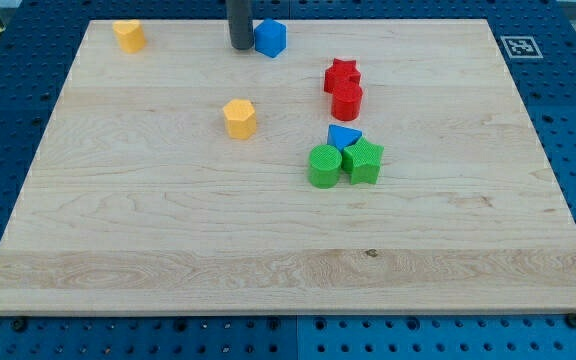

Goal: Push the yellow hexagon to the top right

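Green cylinder (323,166): nearest block to the camera, a little right of the board's middle, touching the green star on its right
Green star (364,161): just right of the green cylinder, at about the same depth
Blue triangle (344,137): directly behind the two green blocks and touching them, so the three make one tight group
Red cylinder (347,101): farther back than the blue triangle, a small gap between them
Red star (341,75): just behind the red cylinder and touching it
Yellow hexagon (239,118): the task's block, it stands alone left of the middle, about half way to the far edge, well apart from the red pair on its right and far from the far right corner
Second yellow block (128,35): near the far left corner, its shape I cannot tell for sure
Blue block (270,38): near the far edge around the middle, a cube
My tip (240,47): near the far edge, just left of the blue block with almost no gap, whether it touches I cannot tell; well behind the yellow hexagon
Pincer: this arm carries only the dark rod, so no open or closed state shows
Wooden board (168,250): light wood, it lies on a blue perforated table (8,340)
Marker tag (520,46): black and white square beside the far right corner
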`<act>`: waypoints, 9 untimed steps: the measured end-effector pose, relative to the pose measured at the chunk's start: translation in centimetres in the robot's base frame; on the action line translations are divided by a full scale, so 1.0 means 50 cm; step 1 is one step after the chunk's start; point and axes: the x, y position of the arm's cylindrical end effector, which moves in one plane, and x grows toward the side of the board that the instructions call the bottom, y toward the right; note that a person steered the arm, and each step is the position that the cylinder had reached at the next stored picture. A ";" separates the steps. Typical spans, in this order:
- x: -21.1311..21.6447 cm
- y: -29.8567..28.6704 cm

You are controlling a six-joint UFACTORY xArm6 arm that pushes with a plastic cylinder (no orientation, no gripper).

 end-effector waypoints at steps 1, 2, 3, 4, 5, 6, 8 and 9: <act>-0.001 0.003; -0.004 0.003; -0.003 0.030; 0.009 0.014; 0.071 -0.048; 0.176 -0.074; 0.319 -0.060; 0.330 -0.012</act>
